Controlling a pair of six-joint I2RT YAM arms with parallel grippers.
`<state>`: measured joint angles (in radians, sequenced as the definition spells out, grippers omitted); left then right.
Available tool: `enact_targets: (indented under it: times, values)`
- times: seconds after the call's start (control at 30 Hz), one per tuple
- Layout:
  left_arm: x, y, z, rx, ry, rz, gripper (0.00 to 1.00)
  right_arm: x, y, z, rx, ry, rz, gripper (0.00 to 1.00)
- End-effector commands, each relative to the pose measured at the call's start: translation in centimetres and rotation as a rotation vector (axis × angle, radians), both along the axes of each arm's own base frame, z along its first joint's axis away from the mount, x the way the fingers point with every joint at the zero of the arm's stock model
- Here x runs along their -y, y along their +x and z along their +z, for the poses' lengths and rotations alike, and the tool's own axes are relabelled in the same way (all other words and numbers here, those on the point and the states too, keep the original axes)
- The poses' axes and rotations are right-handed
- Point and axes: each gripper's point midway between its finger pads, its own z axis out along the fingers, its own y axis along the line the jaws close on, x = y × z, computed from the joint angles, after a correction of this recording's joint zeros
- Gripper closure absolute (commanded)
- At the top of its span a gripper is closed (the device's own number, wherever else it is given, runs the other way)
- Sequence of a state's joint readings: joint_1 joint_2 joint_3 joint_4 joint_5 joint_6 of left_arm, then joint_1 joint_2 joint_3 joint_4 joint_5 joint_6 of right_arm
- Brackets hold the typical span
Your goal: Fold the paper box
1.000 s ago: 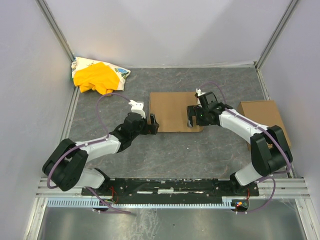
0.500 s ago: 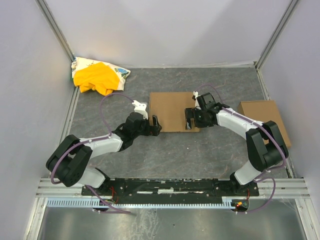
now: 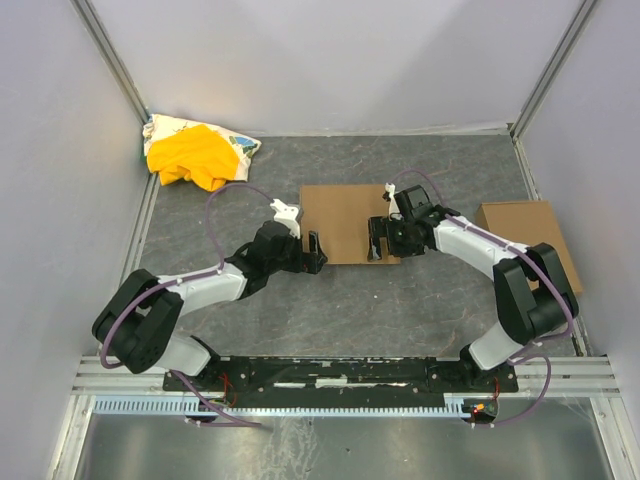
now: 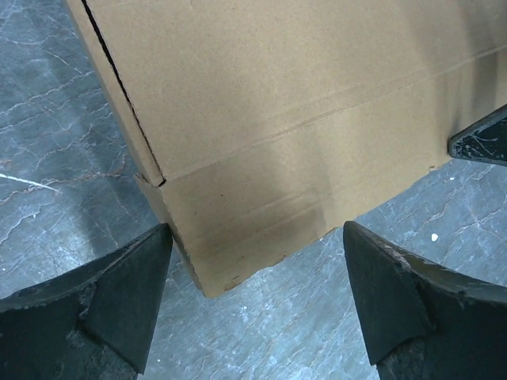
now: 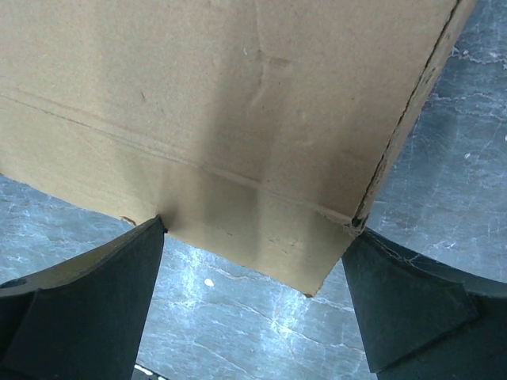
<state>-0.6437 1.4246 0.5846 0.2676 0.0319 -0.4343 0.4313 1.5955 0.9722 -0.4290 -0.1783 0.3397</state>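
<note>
The paper box (image 3: pixel 345 222) lies flat and shut on the grey table, a plain brown cardboard rectangle. My left gripper (image 3: pixel 313 250) stands open at its near left corner. In the left wrist view that corner of the box (image 4: pixel 277 103) reaches in between the dark fingers, around my left gripper (image 4: pixel 255 253), and a slit runs along the box's left edge. My right gripper (image 3: pixel 378 240) is open at the near right corner. In the right wrist view the box (image 5: pixel 222 95) spans the gap, and its front edge meets both fingertips around my right gripper (image 5: pixel 253 237).
A yellow cloth bundle (image 3: pixel 195 155) lies in the far left corner. A smaller brown cardboard rectangle (image 3: pixel 525 235) sits at the right, behind my right arm. Pale walls enclose the table on three sides. A tip of the right gripper's finger (image 4: pixel 483 142) shows in the left wrist view.
My left gripper has slid right, up to the box's near left corner. My right gripper has shifted slightly left along the near right corner. The box has not moved.
</note>
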Motion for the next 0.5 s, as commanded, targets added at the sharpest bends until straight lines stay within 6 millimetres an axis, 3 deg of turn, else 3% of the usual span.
enact_targets:
  times: [0.0, 0.47]
  values:
    - [1.6, 0.2, 3.1, 0.006, -0.039, -0.051, 0.07, -1.2, -0.1, 2.9, 0.034, 0.071, 0.013, 0.02]
    - [1.3, 0.2, 5.1, -0.075, 0.061, -0.061, 0.09, -0.2, -0.8, 3.7, -0.032, 0.007, -0.008, 0.05]
